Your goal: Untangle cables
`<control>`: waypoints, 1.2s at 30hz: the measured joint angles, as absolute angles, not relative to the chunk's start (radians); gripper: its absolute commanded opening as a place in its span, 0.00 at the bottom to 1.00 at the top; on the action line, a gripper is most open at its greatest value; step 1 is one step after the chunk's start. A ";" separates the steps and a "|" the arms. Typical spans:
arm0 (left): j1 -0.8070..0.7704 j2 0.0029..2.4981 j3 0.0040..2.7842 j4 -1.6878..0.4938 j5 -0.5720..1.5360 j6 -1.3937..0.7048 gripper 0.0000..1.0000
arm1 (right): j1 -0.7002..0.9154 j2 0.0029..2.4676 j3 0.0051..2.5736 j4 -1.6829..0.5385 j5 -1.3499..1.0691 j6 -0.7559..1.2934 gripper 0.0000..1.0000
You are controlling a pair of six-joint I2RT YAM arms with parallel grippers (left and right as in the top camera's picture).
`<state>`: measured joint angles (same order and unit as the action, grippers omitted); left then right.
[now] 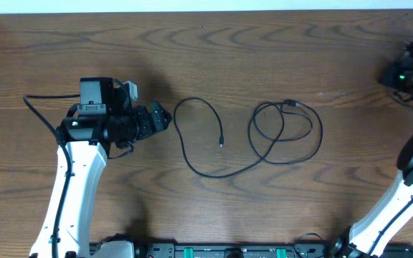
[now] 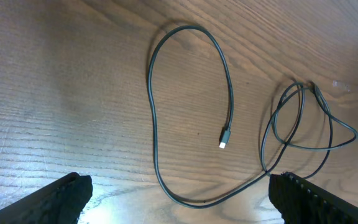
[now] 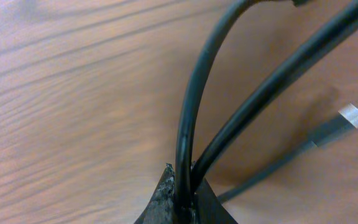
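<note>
a: left claw (image 1: 165, 117) is wide open, left of the plug (image 1: 221, 144). the cable (image 1: 214, 173) lies loose on the counter (image 1: 192, 43), coiled right of it.
b: right claw (image 3: 183, 193) pinches another cord (image 3: 189, 124), far right. grab near the plug, pull gently.

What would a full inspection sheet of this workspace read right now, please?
Surface: wooden table.
Job's things: black cable lies mid-table, with one open loop ending in a free plug and tangled coils at the other end. A second cable is pinched doubled by the right gripper.
Clutter: nothing seen.
Grippers: left gripper is open above the loop and holds nothing. The right gripper is shut on the second cable at the table's far right.
Cables: arm lead trails from the left arm.
Surroundings: black rail along the near edge.
</note>
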<state>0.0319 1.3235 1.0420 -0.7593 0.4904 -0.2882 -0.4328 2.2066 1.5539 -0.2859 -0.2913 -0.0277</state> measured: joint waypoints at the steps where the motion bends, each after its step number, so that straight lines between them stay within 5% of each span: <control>1: 0.032 1.324 1.042 -0.759 0.491 -0.288 0.97 | -0.416 2.207 1.554 -0.289 -0.293 -0.038 0.01; 4: 0.032 1.324 1.042 -0.759 0.490 -0.288 0.97 | -0.358 2.207 1.554 -0.292 -0.256 -0.054 0.40; 10: 0.032 1.324 1.042 -0.759 0.490 -0.288 0.97 | -0.334 2.196 1.554 -0.310 -0.099 -0.059 0.99; 23: 0.032 1.324 1.042 -0.759 0.490 -0.288 0.97 | -0.297 1.683 1.560 -0.446 -0.154 -0.016 0.99; 36: 0.032 1.324 1.042 -0.759 0.491 -0.288 0.97 | 0.122 1.662 1.560 -0.928 -0.248 0.135 0.99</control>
